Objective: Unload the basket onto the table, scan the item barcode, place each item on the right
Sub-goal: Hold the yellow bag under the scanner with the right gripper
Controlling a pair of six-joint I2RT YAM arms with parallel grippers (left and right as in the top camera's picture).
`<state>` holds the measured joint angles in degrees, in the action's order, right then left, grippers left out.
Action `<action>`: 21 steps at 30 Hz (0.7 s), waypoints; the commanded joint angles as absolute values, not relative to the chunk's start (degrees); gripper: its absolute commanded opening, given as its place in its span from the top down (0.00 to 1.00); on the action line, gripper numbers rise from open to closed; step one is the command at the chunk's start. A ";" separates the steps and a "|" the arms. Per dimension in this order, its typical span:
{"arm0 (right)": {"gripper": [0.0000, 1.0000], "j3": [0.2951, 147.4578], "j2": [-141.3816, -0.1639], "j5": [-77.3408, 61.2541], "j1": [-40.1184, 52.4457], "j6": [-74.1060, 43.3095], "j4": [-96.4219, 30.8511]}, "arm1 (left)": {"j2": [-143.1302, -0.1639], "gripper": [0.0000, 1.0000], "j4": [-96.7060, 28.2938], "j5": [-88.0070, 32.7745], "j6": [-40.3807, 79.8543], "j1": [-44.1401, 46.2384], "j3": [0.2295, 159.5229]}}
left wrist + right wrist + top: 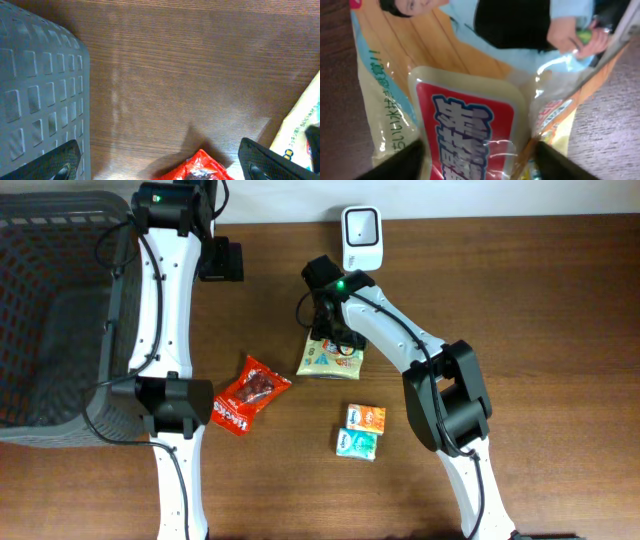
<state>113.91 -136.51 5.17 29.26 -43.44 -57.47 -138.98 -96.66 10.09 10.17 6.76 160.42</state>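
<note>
While the right claw (475,160) sits low over the snack bag (333,362), its two fingers stand one on each side of the bag. I cannot tell if they are pinching it.

The bag (pale, with a red label and a picture of a person) lies flat near the middle of the table (560,330). From above, the right arm hides the bag's far end.

The white scanner (360,235) stands at the far edge, near the bag but apart from it. A red packet (250,393) lies toward the left edge from the bag, not touching it. An orange box (366,418) and a teal box (356,443) sit one behind the other, closer to the front edge. A dark grey basket (60,205) fills the far left corner.

The left claw (220,260) is wide open and holds nothing. It is near the far edge, just beside the basket.

The table is dark brown wood. A pale strip (500,195) shows past its far edge.
</note>
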 commanded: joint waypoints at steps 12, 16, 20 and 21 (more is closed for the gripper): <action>0.81 124.66 -135.57 3.27 24.67 -37.15 -67.35 | -139.28 0.01 -96.57 10.28 10.70 6.59 160.20; 0.22 124.60 -135.81 -0.34 25.63 -33.63 -67.29 | -139.28 0.01 -96.29 10.28 10.70 6.76 160.20; 0.18 123.31 -136.49 3.42 27.40 -34.11 -67.11 | -139.28 0.01 -96.55 10.31 10.70 6.74 160.20; 0.13 122.76 -136.88 5.23 27.66 -35.05 -67.13 | -139.28 0.01 -96.62 10.31 10.70 6.74 160.20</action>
